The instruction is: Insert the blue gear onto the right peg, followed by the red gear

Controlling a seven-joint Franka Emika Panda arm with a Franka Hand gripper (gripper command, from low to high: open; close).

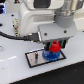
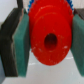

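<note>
The arm's gripper, w/ its dark fingers and teal pads, is clamping the small round red plastic toothed gear by its raised hub, one pad on each side; in the exterior view the red gear is hanging low over the flat bright-blue toothed plastic gear, which is already sitting on the grey black-edged rectangular plate, toward the exterior view's right end of it, presumably on the right peg; the peg itself is hidden under the gears and gripper, so can't confirm; in the wrist view a sliver of blue teeth is peeking out behind the red disc's edge, and the red hub's dark bore is facing the camera; whether the red gear is touching the blue one or just above it, can't tell, too blurry. Risks, as I'm judging them: bore may be sitting slightly off the pin axis, so pushing down could jam the hub on the pin tip or tilt the gear in the pads; the grip is on a smooth round hub, so the disc could be rotating or slipping under load; letting go early, before the bore is seated, would be leaving the red gear lying loose or skewed on top of the blue; the red teeth could also be catching the blue hub and dragging the blue gear up or askew when the arm lifts.
</note>
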